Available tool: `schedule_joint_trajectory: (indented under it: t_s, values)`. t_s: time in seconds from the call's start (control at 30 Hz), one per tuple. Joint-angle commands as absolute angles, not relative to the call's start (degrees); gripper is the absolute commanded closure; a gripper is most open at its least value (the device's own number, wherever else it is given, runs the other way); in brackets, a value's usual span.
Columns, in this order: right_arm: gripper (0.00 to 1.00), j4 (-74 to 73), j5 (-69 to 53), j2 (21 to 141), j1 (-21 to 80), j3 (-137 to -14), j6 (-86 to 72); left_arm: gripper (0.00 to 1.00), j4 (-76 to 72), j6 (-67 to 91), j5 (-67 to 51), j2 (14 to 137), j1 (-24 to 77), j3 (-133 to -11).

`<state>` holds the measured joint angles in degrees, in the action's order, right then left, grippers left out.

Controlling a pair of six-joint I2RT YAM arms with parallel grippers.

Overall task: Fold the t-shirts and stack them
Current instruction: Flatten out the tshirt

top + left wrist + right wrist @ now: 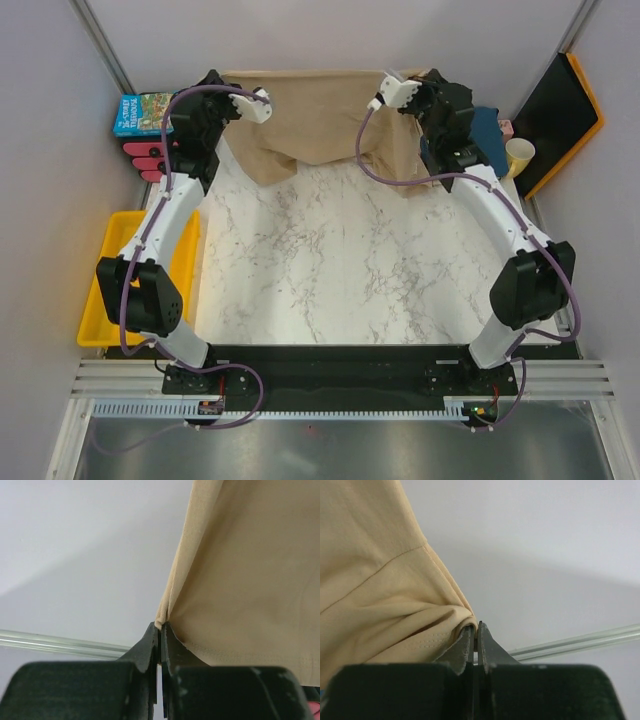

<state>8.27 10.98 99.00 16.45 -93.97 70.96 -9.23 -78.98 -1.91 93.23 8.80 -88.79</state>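
The large tan-beige cloth t-shirt (pixel 315 120) hangs stretched along the 12 o'clock edge of the white marble tabletop (pixel 340 270), its lower edge drooping onto the marble. The left gripper (pixel 159 630) is pinched tight on the shirt's 11 o'clock corner, and the right gripper (pixel 476 630) on its 1 o'clock corner. Open marble runs from centre to 6 o'clock. A blue picture-covered box (pixel 143 112) sits at 10 o'clock and a pale yellow cup (pixel 519 155) at 2 o'clock.

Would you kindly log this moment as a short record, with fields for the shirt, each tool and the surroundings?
shirt: tan t-shirt, spread between both tools at the far edge of the marble table
left tool: shut on the shirt's edge
right tool: shut on bunched shirt cloth
nearby: blue box far left; yellow tray left; pale cup far right
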Motion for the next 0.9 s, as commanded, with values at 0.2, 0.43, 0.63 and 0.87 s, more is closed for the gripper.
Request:
schedule_joint_trajectory:
  t_s: [0.2,0.43,0.63,0.87]
  values:
    - [1.0,-20.34,-15.96,88.86,8.79,-103.07,55.18,0.98,-6.9,-78.49,-4.73,82.12,5.36,-86.85]
    - [1.0,-59.22,-28.21,95.44,9.49,-113.22,63.01,0.98,13.33,-79.98,-13.8,72.7,4.75,-80.43]
    - [1.0,-68.63,-31.02,98.78,15.02,-106.44,69.33,0.98,23.97,-81.91,-17.84,70.14,4.75,-77.87]
    - [1.0,-71.37,-35.24,107.83,20.65,-107.93,70.75,0.98,31.37,-86.57,-18.81,68.73,5.71,-72.88]
